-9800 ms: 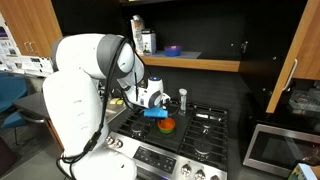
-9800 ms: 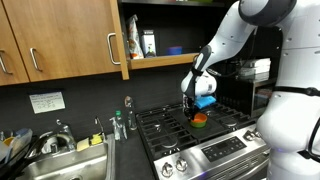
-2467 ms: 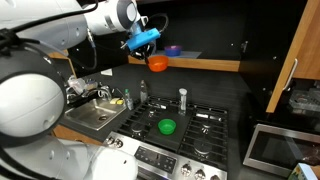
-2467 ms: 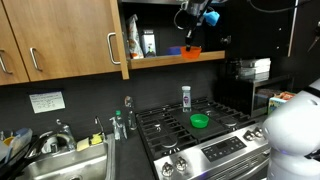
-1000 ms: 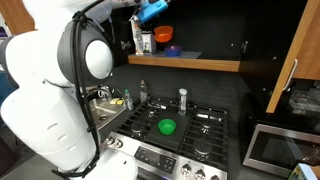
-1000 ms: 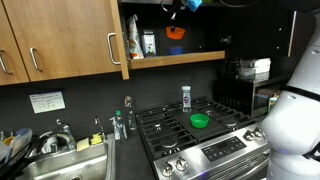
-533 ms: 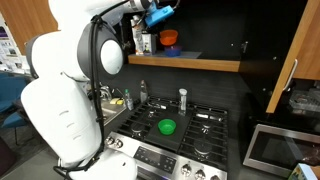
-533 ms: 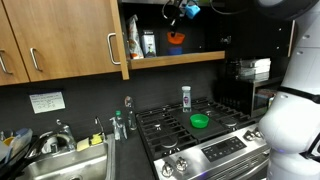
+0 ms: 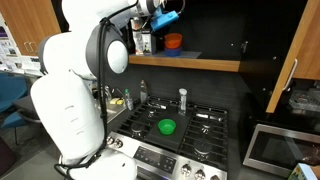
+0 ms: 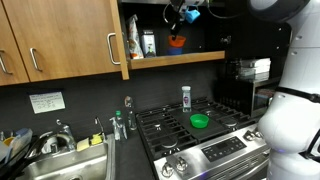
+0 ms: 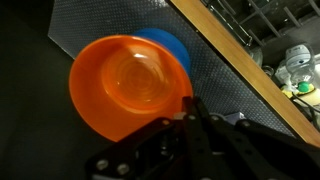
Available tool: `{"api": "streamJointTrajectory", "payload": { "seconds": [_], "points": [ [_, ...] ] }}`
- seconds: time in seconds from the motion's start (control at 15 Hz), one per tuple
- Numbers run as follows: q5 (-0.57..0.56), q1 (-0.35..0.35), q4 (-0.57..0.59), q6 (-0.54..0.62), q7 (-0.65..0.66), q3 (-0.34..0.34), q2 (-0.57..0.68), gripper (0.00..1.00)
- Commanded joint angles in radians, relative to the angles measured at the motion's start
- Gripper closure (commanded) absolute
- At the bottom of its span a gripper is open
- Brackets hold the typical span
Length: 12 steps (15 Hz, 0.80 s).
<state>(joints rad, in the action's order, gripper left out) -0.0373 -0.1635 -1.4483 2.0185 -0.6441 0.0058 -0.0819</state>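
My gripper (image 11: 190,105) is shut on the rim of an orange bowl (image 11: 130,85), with the bowl hanging from its fingers. The bowl sits just over a blue dish (image 11: 168,46) lying on the dark liner of the wooden shelf (image 11: 232,58); whether they touch I cannot tell. In both exterior views the gripper (image 9: 166,19) (image 10: 184,14) is high inside the open cabinet, with the orange bowl (image 9: 173,41) (image 10: 177,41) right below it, above the shelf (image 9: 200,63).
A green bowl (image 9: 167,127) (image 10: 200,121) and a white shaker (image 9: 182,100) (image 10: 186,96) stand on the gas stove (image 9: 205,120) below. A bag and a box (image 9: 143,40) occupy the shelf's end beside the bowl. A sink (image 10: 60,160) lies beside the stove, a microwave (image 9: 275,150) on its other side.
The arm has lifted the orange bowl from the stove and brought it over the blue dish. The gripper has shut on the bowl.
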Motion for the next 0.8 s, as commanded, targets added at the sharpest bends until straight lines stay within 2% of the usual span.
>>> {"api": "streamJointTrajectory", "payload": {
  "seconds": [0.0, 0.73],
  "points": [
    [0.005, 0.000, 0.034, 0.006, 0.012, 0.000, 0.024, 0.99],
    [-0.011, -0.006, 0.090, 0.012, 0.015, 0.012, 0.054, 0.99]
  ]
}}
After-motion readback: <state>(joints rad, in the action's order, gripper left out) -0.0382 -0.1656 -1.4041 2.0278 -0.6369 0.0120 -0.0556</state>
